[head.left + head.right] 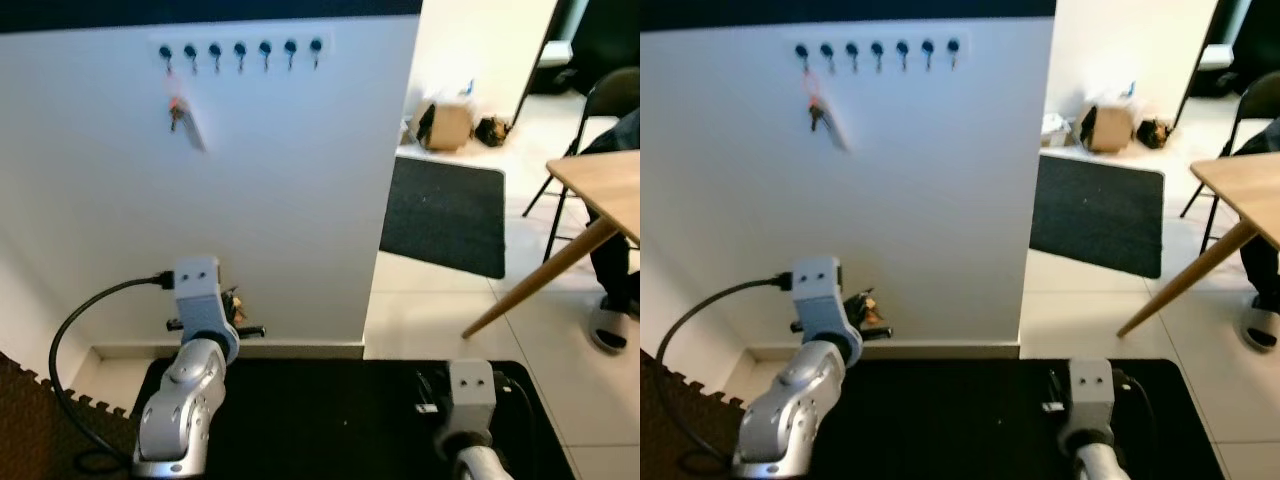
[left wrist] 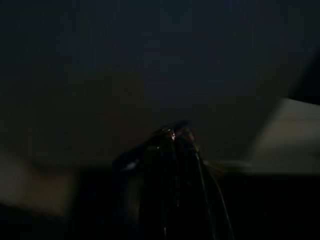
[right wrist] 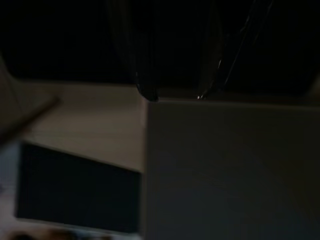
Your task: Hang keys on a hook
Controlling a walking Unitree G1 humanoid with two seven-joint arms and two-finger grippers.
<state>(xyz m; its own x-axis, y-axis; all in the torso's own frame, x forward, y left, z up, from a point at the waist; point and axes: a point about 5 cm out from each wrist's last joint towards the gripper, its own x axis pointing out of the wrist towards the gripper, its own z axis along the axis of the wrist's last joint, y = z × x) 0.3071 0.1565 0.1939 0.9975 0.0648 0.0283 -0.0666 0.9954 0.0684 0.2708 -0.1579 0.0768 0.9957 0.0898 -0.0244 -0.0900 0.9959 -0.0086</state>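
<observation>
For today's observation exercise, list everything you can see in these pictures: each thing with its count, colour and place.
Hooks: seven, dark, in a row high on the white wall.
Keys: two bunches, one with a reddish tag, hanging below the left end of the row, the other in the left pincer.
Mat: one, dark, on the floor past the wall's edge.
Table: one, wooden, at right.
Folding chair: one, black, behind the table.
Box: one, brown, far floor.
Person's foot: one, under the table.
Left pincer: one, black, low near the wall.
Right arm: one, silver, low.
</observation>
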